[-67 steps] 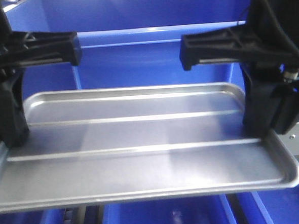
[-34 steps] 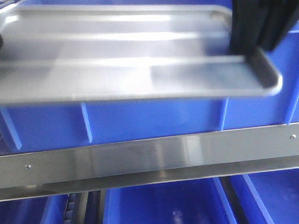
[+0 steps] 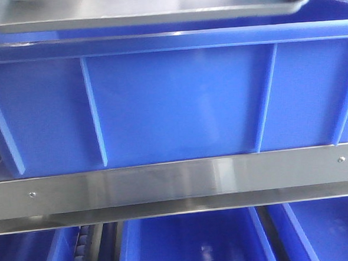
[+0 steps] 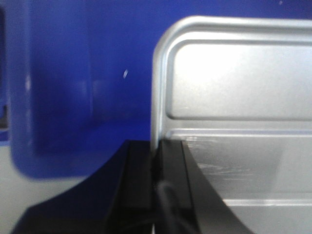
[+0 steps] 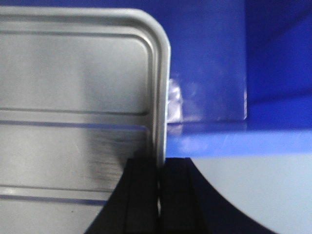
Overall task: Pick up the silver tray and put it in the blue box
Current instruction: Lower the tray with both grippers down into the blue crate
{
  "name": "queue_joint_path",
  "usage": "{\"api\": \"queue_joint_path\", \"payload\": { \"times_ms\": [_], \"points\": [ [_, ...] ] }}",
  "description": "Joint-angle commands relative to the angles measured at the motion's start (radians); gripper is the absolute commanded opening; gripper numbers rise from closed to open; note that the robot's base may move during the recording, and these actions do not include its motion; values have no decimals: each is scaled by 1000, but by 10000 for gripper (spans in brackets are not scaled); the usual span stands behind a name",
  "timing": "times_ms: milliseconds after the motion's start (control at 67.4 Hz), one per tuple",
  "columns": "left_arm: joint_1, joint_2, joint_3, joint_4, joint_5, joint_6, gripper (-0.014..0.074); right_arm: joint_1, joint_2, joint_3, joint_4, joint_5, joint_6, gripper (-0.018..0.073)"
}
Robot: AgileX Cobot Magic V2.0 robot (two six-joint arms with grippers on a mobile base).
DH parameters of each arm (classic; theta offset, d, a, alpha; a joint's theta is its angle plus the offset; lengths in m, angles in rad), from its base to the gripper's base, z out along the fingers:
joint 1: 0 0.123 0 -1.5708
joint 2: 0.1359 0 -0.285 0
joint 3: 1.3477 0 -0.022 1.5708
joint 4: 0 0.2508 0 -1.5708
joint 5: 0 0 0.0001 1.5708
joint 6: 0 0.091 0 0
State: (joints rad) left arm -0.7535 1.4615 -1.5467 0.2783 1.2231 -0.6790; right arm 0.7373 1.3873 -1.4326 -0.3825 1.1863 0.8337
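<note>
Change: the silver tray (image 3: 149,9), half a second ago across the upper front view with a black arm on its right end, now shows only as a thin strip along the top edge, and no arm appears in that view.
Left gripper (image 4: 156,151): jaws closed on the tray's left rim, one black finger on each side of the lip, just below a rounded corner.
Silver tray: held level over the open top of the blue box (image 3: 178,106), well above its near rim; they do not touch.
Blue box: ribbed front wall fills the front view, resting above a steel rail (image 3: 177,186); lower blue bins (image 3: 187,248) sit beneath.
Right gripper (image 5: 160,168): jaws closed on the tray's right rim, blue wall beyond.
</note>
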Motion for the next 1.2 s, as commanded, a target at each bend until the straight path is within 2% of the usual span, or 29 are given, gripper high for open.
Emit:
{"api": "queue_joint_path", "payload": {
  "times_ms": [0, 148, 371, 519, 698, 1187],
  "points": [
    [35, 12, -74, -114, -148, 64, -101, -53, 25, -116, 65, -134, -106, 59],
    [98, 94, -126, -130, -190, 114, -101, -141, 133, -225, 166, -153, -217, 59],
    [178, 217, -227, -132, -230, 164, -101, -200, 265, -329, 177, -166, -259, 59],
    [209, 280, -263, -135, -257, 182, -101, -225, 329, -357, 177, -186, -271, 59],
    [217, 333, -263, -145, -267, 182, -101, -250, 377, -357, 178, -211, -271, 59],
    [217, 368, -263, -138, -267, 183, -101, -251, 385, -357, 178, -212, -271, 59]
  ]
}}
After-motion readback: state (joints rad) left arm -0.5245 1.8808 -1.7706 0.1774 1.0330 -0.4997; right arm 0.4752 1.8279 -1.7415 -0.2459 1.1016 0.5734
